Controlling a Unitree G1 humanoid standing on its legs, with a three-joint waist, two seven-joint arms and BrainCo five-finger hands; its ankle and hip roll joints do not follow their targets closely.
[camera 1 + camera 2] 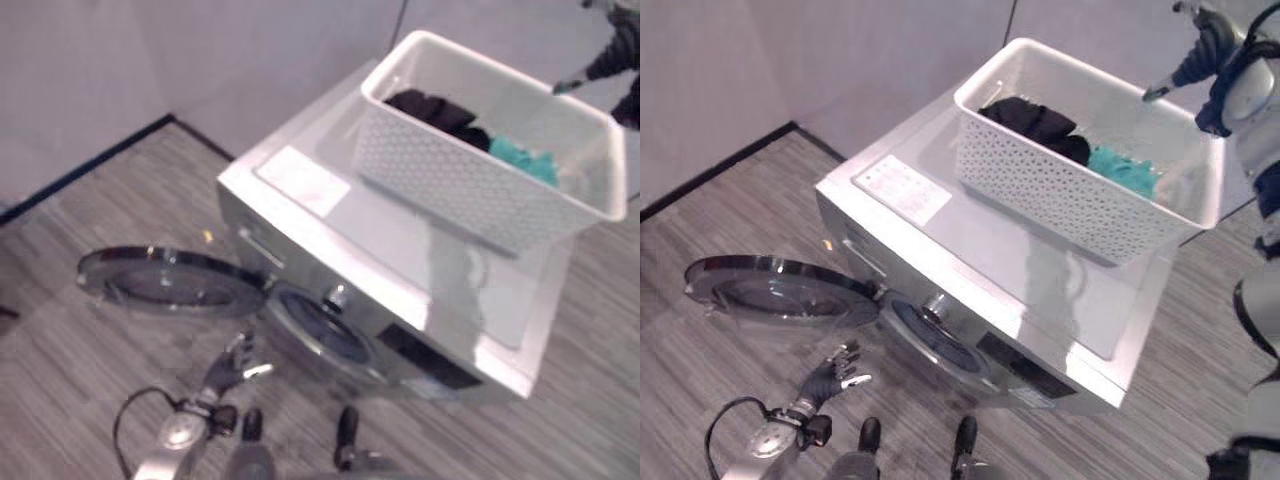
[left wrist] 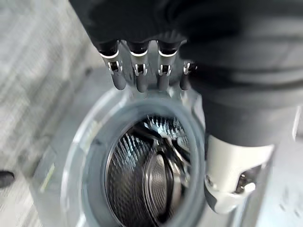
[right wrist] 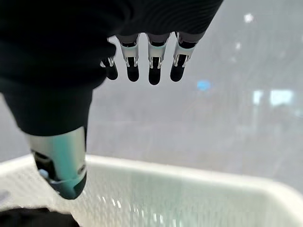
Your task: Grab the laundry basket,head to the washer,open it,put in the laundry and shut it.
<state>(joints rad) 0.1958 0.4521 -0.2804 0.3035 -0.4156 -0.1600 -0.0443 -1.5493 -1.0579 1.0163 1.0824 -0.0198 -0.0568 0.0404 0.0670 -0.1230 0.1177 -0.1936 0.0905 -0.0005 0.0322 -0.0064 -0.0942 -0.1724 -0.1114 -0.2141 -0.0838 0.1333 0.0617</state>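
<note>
Washer (image 1: pixel 970 300), silver, at centre frame on the grey wood-pattern floor (image 1: pixel 730 210); its round door (image 1: pixel 780 285) hangs swung open toward the left, and the ribbed steel drum (image 2: pixel 142 179) is exposed. White perforated laundry basket (image 1: pixel 1080 190) stands on the washer's top, upper right, holding black clothes (image 1: pixel 1035 125) beside a teal garment (image 1: pixel 1125 170). A white label sheet (image 1: pixel 902 188) lies on the top at left; its print is too small to read. Left robot hand (image 1: pixel 832 378), lower left before the opening, fingers straight and released, holding nothing. Right robot hand (image 3: pixel 142 66), upper right above the basket's far rim, fingers extended, empty.
</note>
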